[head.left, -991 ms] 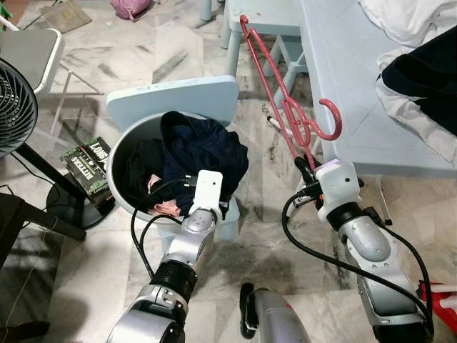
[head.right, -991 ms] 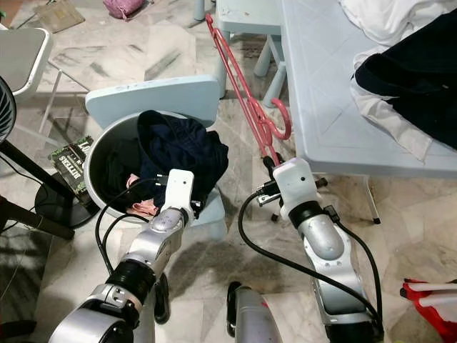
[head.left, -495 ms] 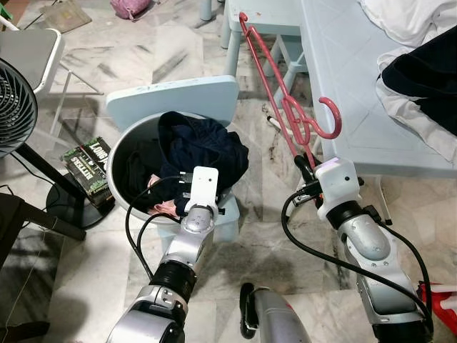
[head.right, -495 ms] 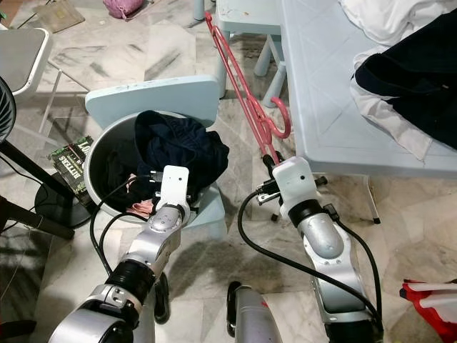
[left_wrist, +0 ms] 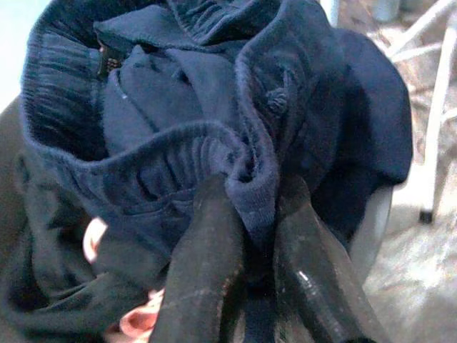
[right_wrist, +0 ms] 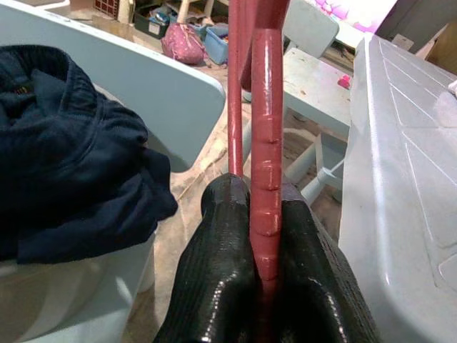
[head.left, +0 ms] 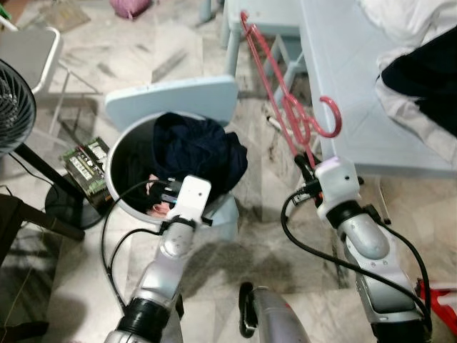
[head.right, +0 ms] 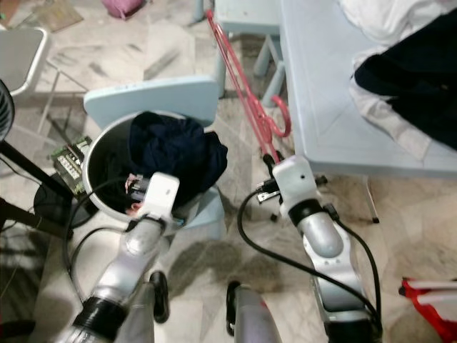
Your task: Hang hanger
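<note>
Your pink hanger (head.left: pixel 283 100) stood nearly upright in the air beside the pale blue table (head.left: pixel 357 93), its hook curling out toward the table's edge and its far arm reaching up past a small blue stool (head.left: pixel 265 18). Its lower end ran straight down between the fingers of your right gripper (right_wrist: pixel 265 236), and the jaws were pressed against the bar from both sides, pinching it. Your left gripper (left_wrist: pixel 250 236) was down at the rim of the grey basin (head.left: pixel 123 193), its two fingers (left_wrist: pixel 203 264) closed on a fold of the dark navy garment (head.left: pixel 193 146) heaped inside. The basin sat on a light blue chair (head.left: pixel 175 96). On the table lay black and white clothes (head.left: pixel 421 71). A fan (head.left: pixel 14 107) stood at your far left.
</note>
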Controlling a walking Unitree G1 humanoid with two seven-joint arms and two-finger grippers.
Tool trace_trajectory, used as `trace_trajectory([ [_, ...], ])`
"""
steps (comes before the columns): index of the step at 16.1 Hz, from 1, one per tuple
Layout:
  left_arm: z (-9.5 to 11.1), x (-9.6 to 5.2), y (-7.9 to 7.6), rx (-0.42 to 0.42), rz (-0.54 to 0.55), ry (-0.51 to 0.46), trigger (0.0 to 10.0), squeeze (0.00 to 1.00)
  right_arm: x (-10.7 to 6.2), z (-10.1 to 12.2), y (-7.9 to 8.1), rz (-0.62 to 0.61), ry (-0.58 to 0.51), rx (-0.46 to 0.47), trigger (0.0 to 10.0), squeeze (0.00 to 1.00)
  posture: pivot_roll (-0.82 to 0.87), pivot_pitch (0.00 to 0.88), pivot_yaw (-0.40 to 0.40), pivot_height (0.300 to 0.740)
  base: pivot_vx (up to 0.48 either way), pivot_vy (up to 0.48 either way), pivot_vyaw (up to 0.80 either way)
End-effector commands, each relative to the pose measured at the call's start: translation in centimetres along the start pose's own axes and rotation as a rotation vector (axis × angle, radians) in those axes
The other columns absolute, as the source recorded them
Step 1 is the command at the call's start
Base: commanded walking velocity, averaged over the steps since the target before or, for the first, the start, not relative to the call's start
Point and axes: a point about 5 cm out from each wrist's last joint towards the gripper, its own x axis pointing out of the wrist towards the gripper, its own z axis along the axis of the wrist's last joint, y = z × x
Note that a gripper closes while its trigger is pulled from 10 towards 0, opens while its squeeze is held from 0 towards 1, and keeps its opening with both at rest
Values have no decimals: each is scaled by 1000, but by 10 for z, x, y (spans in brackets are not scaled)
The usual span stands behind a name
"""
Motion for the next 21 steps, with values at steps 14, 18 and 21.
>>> trace_trajectory([
  [14,-18,-53,11,102,-159,213,10000,0,0,0,-4,7,-4,-14,10000,0,-91,245,-57,740,0,0,0],
  [18,-14,-52,13,142,-156,203,10000,0,3,1,-3,7,-9,-12,10000,0,-86,242,-56,740,0,0,0],
  [21,-20,-53,11,178,-167,192,0,0,3,1,-4,3,-9,-12,10000,0,-86,240,-52,740,0,0,0],
])
